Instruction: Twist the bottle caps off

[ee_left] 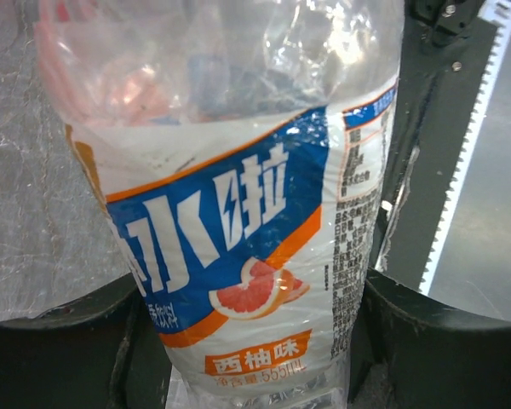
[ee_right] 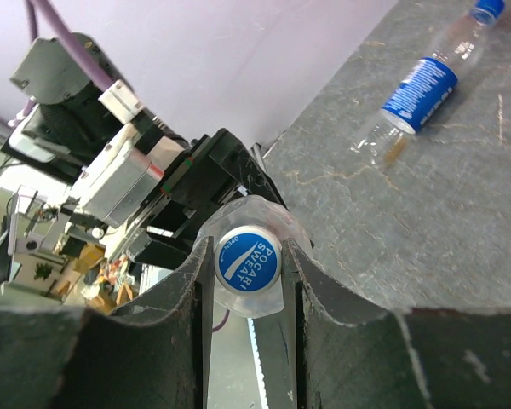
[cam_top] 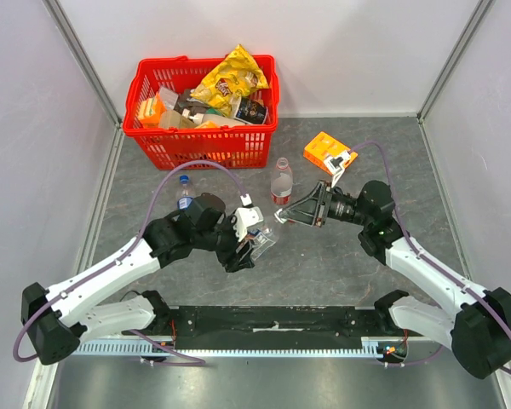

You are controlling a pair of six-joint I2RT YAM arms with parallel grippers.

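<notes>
The blue-labelled bottle [ee_left: 238, 239], clamped in the left gripper [cam_top: 254, 247], hangs tilted between the arms; the right gripper [cam_top: 281, 216] pinches its blue cap [ee_right: 248, 259]; seemingly not yet loose; next, a firm twist.

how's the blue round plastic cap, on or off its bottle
On: the blue round plastic cap sits on the clear plastic bottle, pinched by the right gripper.
</notes>
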